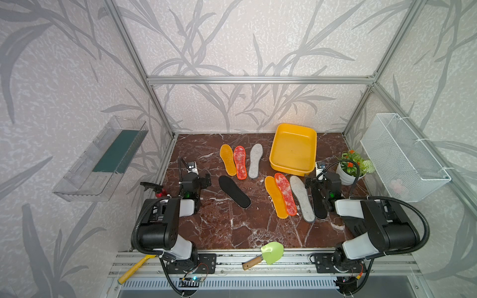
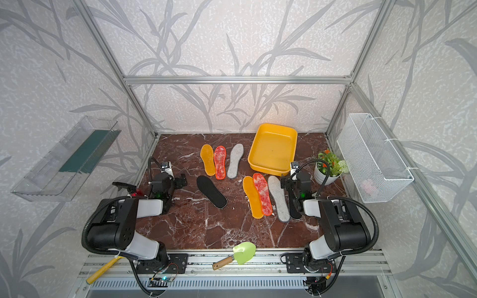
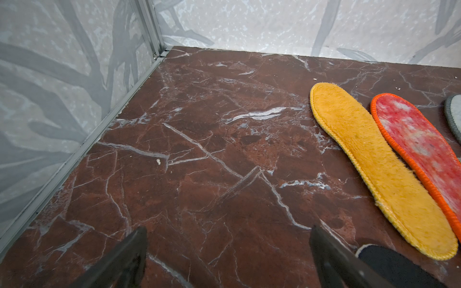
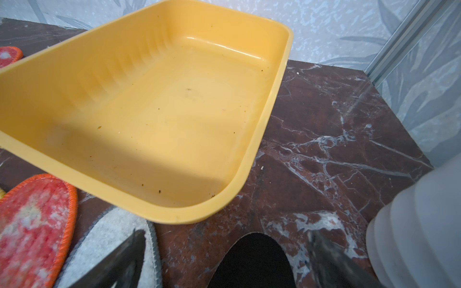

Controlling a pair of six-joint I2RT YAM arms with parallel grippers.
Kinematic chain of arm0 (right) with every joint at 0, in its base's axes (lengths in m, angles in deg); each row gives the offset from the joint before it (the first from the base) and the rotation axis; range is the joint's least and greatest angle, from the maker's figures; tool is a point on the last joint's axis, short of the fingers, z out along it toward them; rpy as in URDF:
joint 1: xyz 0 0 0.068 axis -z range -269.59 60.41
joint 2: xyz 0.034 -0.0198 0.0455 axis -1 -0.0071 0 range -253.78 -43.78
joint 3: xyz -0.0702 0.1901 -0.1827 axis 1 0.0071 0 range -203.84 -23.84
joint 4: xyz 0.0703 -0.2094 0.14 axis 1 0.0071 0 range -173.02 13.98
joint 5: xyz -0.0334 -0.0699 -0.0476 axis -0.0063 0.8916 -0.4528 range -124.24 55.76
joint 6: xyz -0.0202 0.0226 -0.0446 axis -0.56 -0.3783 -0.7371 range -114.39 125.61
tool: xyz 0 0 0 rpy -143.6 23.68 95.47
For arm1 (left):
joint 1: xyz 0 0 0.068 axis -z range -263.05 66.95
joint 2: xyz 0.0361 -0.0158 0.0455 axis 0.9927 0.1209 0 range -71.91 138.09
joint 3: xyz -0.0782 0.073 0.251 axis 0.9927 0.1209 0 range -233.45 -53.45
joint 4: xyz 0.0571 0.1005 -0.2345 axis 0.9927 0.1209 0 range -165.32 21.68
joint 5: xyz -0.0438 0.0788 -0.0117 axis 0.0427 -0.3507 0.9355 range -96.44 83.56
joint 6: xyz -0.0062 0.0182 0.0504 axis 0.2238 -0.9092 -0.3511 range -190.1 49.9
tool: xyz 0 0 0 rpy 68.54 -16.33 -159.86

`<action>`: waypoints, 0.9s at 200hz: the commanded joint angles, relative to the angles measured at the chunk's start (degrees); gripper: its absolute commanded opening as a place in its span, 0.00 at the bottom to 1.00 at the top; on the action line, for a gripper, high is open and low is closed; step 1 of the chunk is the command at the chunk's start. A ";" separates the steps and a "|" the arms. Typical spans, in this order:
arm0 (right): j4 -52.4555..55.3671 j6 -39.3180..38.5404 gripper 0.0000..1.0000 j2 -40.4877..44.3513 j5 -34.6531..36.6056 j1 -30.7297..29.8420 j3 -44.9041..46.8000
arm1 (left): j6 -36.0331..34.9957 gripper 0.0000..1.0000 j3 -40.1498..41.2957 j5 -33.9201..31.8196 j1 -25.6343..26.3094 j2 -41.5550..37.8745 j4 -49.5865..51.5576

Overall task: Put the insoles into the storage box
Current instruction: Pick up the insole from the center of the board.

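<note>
Nothing packed yet: your storage box (image 1: 290, 169) stands empty while eight insoles (image 1: 285, 193) lie on the desk (image 1: 219, 227) beside it: two yellow-orange (image 1: 228, 159), two red-white (image 1: 240, 162), two grey (image 1: 256, 161), two black (image 1: 234, 191). Your left gripper (image 3: 228, 232) and right gripper (image 4: 225, 233) gape wide, empty. The right hovers over a black insole near the box; likely next, pinch its edge.

The right arm (image 1: 387, 227) partly hides one black insole (image 1: 318, 209). The pink item (image 1: 397, 184) inside the wire basket (image 1: 402, 154) is indistinct.
</note>
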 commanded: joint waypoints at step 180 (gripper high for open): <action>-0.13 1.22 0.99 2.99 3.26 -0.29 0.01 | 4.28 0.99 -16.18 -6.17 0.90 -7.71 29.74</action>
